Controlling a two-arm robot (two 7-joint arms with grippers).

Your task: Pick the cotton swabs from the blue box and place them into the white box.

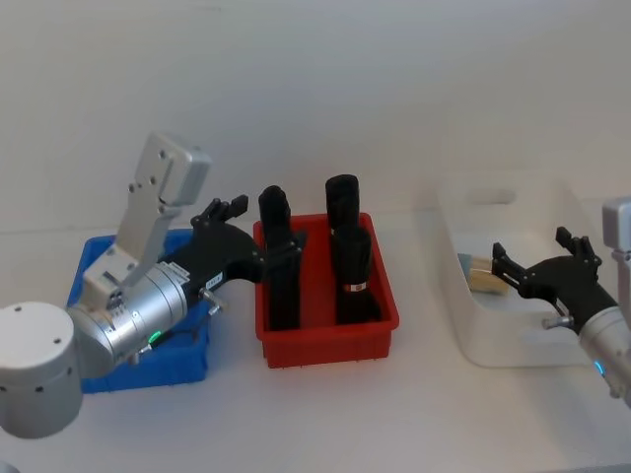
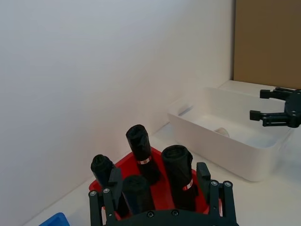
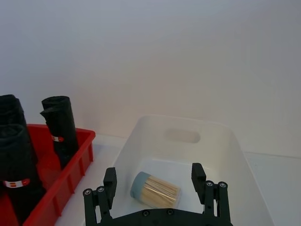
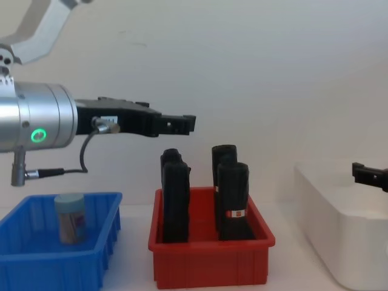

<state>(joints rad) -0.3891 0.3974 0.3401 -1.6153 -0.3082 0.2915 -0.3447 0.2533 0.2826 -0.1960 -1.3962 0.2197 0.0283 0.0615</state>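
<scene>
Swabs (image 4: 71, 217): one clear tub with a pale blue-grey lid stands upright in the blue box (image 4: 36, 267). It is near the box's middle in the chest view, lid up, and nothing touches it.
Second tub (image 3: 155, 189): lies on its side on the floor of the white box (image 3: 188, 136), with the sticks visible through its clear wall. Its lid end points toward the red bin's side. In the head view it sits near the box's left wall.
Left gripper (image 4: 182, 124): high above the bins and roughly level. Its fingertips are over the left side of the red bin (image 1: 330, 340), and the arm's silver body is over the blue box. The fingers are spread wide with nothing between them.
Right gripper (image 1: 532, 264): hovers over the white box at about rim height, apart from the second tub below it. The fingers are wide apart and hold nothing.
Red bin: stands between the blue box and the white box, apart from both.
Black rolls (image 1: 353, 276): four stand upright in the red bin, two in front and two behind. At least two carry a pale band.
Table (image 1: 394, 424): white, with the three containers in a row across it, blue on the left, red in the middle, white on the right.
Wall (image 1: 394, 99): plain white, behind the row.
</scene>
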